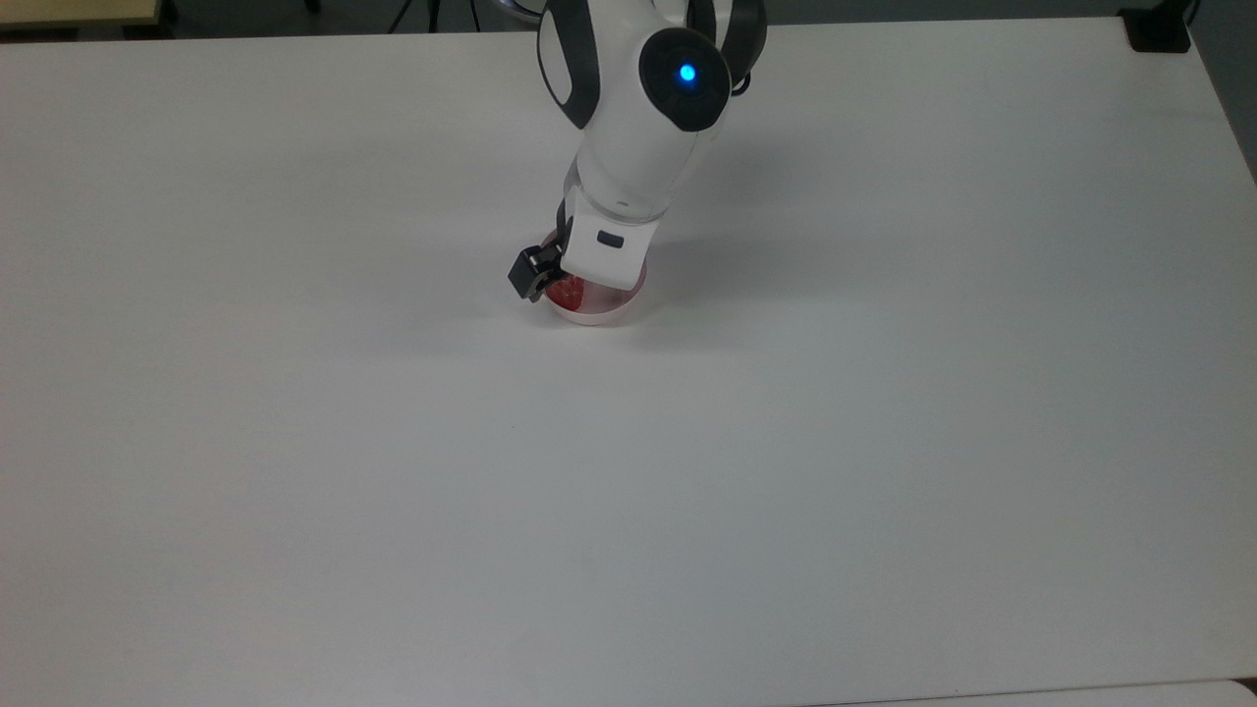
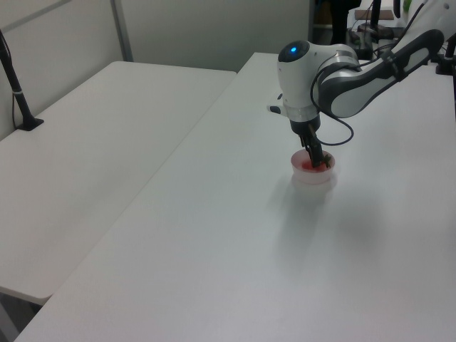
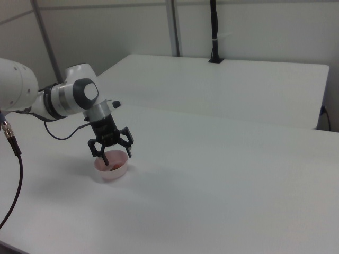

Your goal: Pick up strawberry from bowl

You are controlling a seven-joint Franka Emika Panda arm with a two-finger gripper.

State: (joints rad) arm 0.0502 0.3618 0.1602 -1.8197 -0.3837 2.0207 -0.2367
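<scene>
Arm (image 2: 356, 75): reaches over the table from the left view's right, white shell with dark joints, blue light lit on the wrist housing; last link tilts down toward the bowl.
Gripper (image 3: 113, 155): hangs directly above the bowl, tips at or just inside the rim.
Jaws: spread apart in the right view, one finger (image 3: 104, 155) over the bowl, the other (image 3: 128, 150) near the bowl's edge on the right view's right; nothing pinched.
Strawberry (image 1: 567, 291): lies inside the bowl, red, partly hidden under the gripper in the top view.
Bowl (image 3: 112, 169): pale pink, upright on the table, below the wrist.
Table (image 1: 628, 471): plain white, bare around the bowl.
Room: second white table (image 2: 92, 135) beside the bowl's table; grey partition walls (image 3: 249, 26) behind; black pole (image 3: 214, 32) standing on the far table.
</scene>
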